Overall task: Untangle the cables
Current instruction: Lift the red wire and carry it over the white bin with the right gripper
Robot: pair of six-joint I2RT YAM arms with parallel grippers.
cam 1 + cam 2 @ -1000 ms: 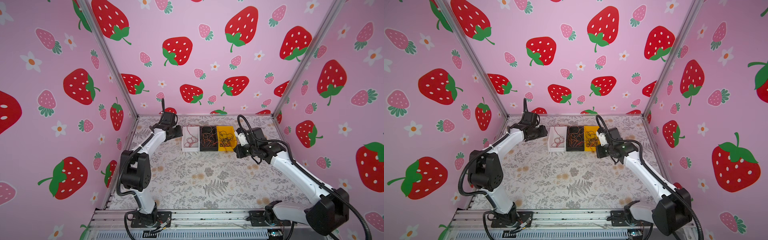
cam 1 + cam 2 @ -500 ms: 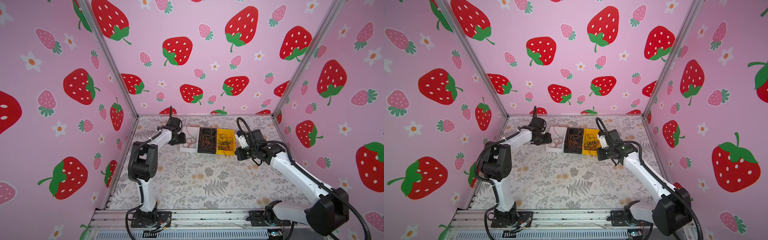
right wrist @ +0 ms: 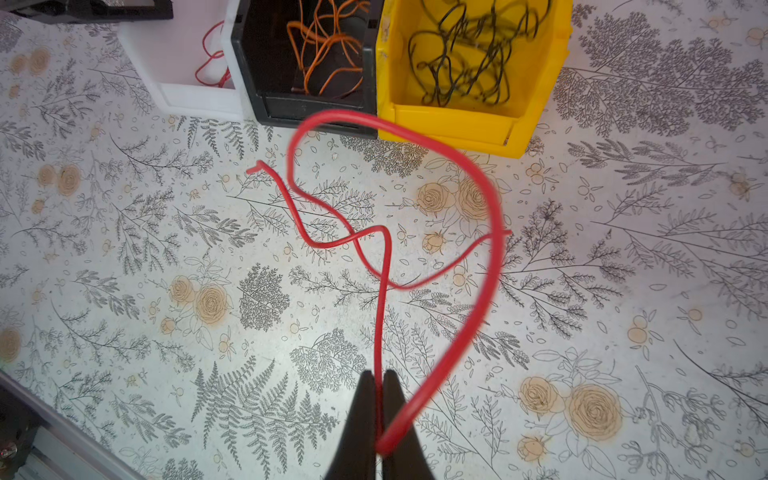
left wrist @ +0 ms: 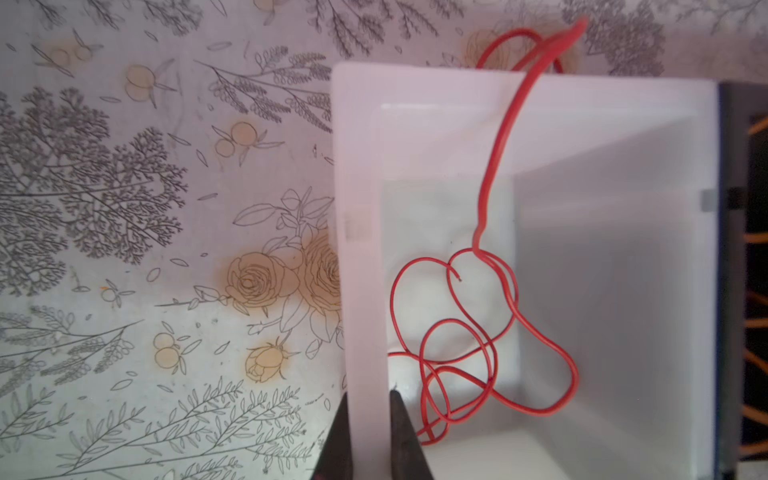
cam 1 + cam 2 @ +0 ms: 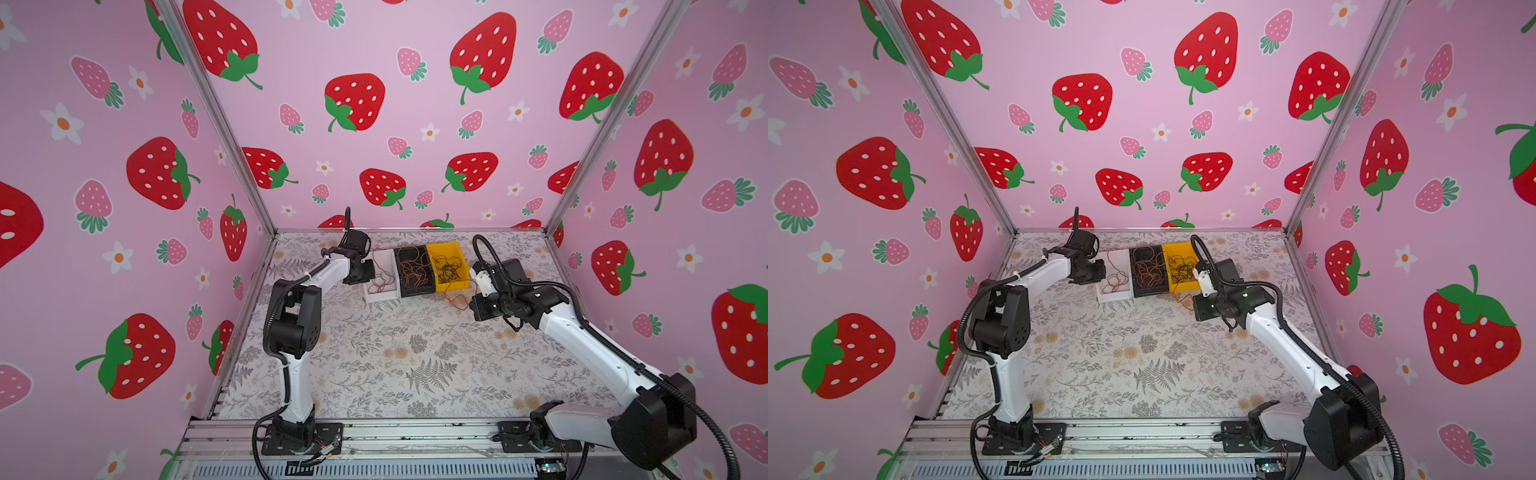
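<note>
In both top views, just below centre, the cables (image 5: 415, 272) lie in bins (image 5: 453, 286); the left wrist view shows my left gripper (image 4: 370, 399) clamping the white bin (image 4: 361, 208) by its wall, likely to steady it; the right wrist view shows my right gripper (image 3: 378, 378) pinching a red cable (image 3: 492, 249), held off the table.

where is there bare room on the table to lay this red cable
Bare: the wide table stretch from the arm bases up to the white bin, black bin and yellow bin. Crowded: that back row, red cable held before it.
</note>
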